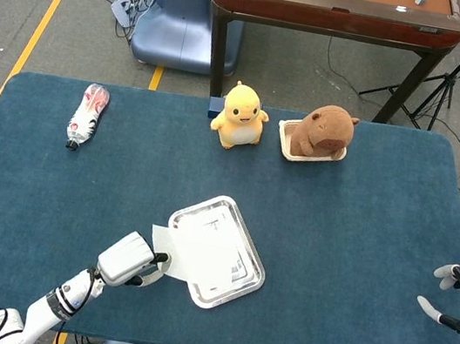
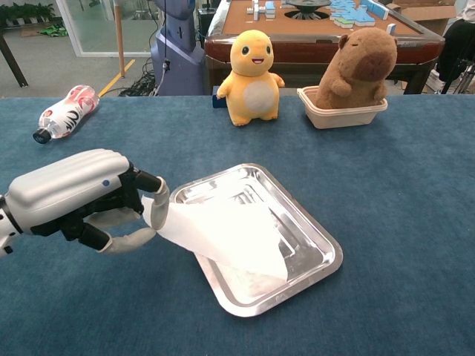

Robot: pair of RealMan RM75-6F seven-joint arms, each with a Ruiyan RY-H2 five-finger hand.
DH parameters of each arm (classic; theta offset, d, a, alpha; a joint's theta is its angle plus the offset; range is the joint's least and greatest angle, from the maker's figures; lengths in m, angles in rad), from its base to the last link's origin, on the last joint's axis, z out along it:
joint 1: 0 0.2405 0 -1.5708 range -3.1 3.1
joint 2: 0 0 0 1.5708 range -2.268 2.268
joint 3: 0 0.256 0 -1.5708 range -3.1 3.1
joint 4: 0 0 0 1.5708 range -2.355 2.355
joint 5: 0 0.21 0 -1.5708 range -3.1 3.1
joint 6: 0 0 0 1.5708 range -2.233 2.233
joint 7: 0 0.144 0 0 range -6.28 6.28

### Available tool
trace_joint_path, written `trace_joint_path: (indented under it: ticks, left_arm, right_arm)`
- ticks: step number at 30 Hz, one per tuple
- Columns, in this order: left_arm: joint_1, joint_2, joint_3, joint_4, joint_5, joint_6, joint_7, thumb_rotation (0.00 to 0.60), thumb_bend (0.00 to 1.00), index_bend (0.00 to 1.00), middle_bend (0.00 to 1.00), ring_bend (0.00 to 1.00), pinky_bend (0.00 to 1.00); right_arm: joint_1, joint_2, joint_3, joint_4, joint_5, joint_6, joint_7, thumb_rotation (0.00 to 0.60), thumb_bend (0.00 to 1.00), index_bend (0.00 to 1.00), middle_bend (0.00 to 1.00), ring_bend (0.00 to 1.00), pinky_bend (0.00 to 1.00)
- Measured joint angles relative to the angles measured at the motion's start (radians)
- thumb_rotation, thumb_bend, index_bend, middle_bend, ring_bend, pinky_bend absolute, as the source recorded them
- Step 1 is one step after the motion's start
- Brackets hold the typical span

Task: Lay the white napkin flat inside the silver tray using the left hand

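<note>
1. The left hand (image 2: 82, 200) sits just beside the left edge of the silver tray (image 2: 315, 276), pinching one corner of the white napkin (image 2: 230, 230) between thumb and curled fingers.
2. The right hand (image 1: 455, 302) shows only at the right edge of the head view, near the counter's (image 1: 362, 229) right end, well apart from the tray; its fingers are spread and hold nothing.
3. There is one napkin. It drapes from the pinched corner across the tray's left rim and over most of the tray floor, with its far part lying inside the tray.
4. There is one tray, set at an angle near the front middle of the blue counter.
5. Two plush toys stand at the back: one yellow plush (image 2: 252, 67) and one brown plush (image 2: 356, 63) sitting in one beige container (image 2: 334, 117).
6. One plastic bottle (image 2: 65, 111) lies on its side at the back left.
</note>
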Motion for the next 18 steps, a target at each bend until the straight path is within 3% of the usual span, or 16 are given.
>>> trace_joint_path:
  ticks: [7,18]
  left_arm:
    - [-0.003,-0.009,-0.001,0.025,0.003,0.012,0.005,0.6,0.39,0.66,1.0,0.96,0.97]
    - [0.006,-0.025,-0.012,0.05,-0.015,0.029,0.04,0.6,0.27,0.52,1.0,0.96,0.97]
  right_arm:
    - [0.0,-0.001,0.001,-0.001,0.001,0.0,-0.001,0.6,0.01,0.47,0.58,0.5,0.7]
    - [0.0,0.0,0.001,-0.001,0.001,0.0,-0.002,0.6,0.01,0.47,0.58,0.5,0.7]
